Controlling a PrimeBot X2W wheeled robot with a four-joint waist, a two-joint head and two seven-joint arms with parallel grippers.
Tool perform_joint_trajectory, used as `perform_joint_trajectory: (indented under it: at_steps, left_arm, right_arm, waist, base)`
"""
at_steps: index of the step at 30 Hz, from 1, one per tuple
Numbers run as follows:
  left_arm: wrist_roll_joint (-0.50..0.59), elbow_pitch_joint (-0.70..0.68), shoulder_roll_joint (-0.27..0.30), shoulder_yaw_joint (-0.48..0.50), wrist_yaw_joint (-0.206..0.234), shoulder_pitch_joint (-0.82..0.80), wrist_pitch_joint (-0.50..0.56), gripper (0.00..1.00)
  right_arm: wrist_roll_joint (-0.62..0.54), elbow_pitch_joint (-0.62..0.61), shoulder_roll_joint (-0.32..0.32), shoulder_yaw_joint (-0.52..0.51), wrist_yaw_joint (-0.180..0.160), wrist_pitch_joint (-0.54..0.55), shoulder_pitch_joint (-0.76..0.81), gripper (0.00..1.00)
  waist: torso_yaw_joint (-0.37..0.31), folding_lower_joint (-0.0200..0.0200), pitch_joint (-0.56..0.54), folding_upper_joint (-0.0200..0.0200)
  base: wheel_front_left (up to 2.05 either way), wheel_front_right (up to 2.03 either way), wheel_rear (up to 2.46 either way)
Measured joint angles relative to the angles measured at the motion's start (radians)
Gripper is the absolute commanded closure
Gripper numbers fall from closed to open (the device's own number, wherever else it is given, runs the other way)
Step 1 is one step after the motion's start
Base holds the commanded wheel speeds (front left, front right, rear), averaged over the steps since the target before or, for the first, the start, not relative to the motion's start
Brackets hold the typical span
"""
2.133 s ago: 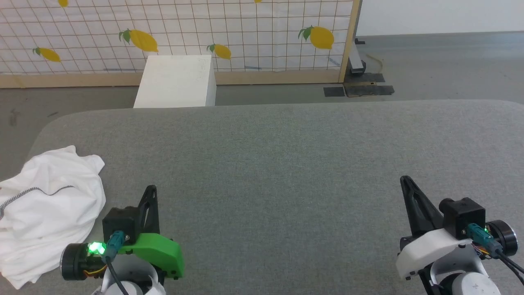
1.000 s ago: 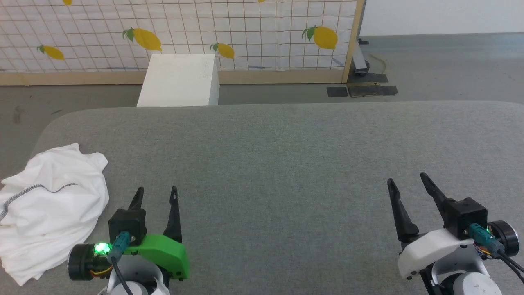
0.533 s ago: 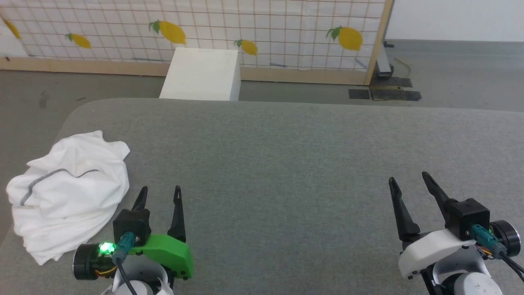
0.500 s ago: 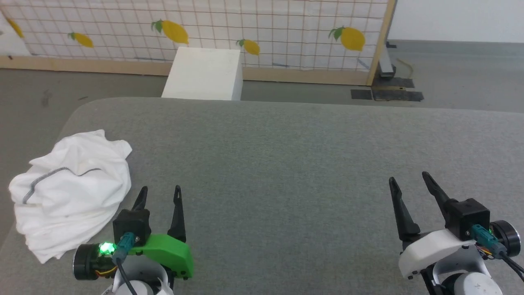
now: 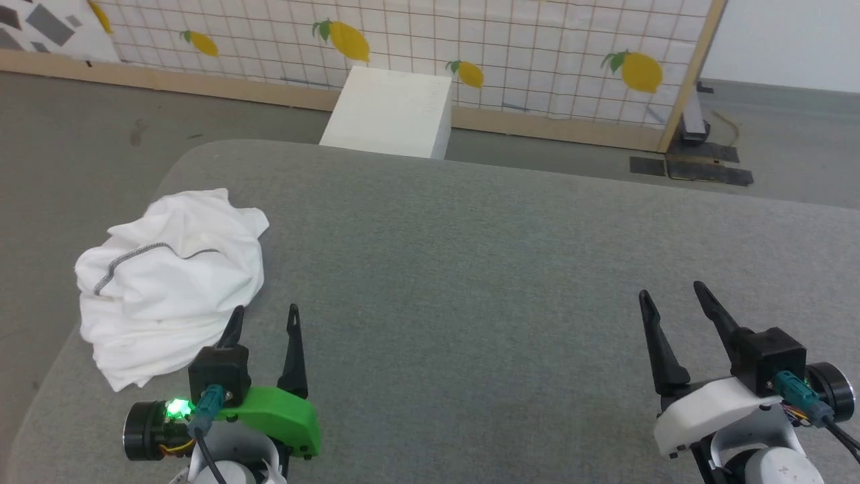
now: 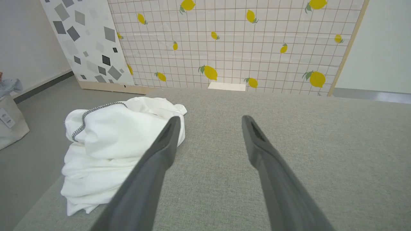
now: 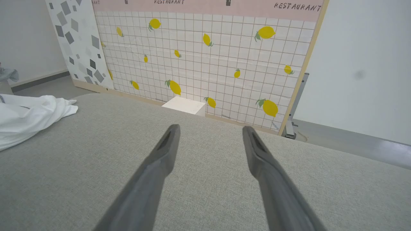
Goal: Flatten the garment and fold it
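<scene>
White T-shirt (image 5: 171,272), thin fabric, grey-black stitched seam on top. Crumpled in a heap, unfolded, at the grey surface's (image 5: 470,269) left edge, toward its far-left corner.

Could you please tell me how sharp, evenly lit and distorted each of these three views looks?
Head view: sharp, soft even light; a green lamp glows behind the left pincer. Left wrist view: garment crisp, near fingers slightly soft, screen edges splay. Right wrist view: likewise, no table glare.

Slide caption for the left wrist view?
Open left gripper beside the crumpled white garment on the grey fabric surface, lemon-print screen behind.
</scene>
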Motion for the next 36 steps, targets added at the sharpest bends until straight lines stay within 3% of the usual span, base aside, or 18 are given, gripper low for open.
perform_joint_trajectory:
  at_steps: [36]
  left_arm:
    - [-0.061, 0.047, 0.021, -0.04, 0.062, -0.015, -0.075, 0.0]
  right_arm:
    - [0.017, 0.009, 0.0, -0.016, 0.0, -0.038, -0.002, 0.0]
  waist:
    - [0.152, -0.0001, 0.016, 0.0]
  base:
    - [0.0, 0.0, 0.0]
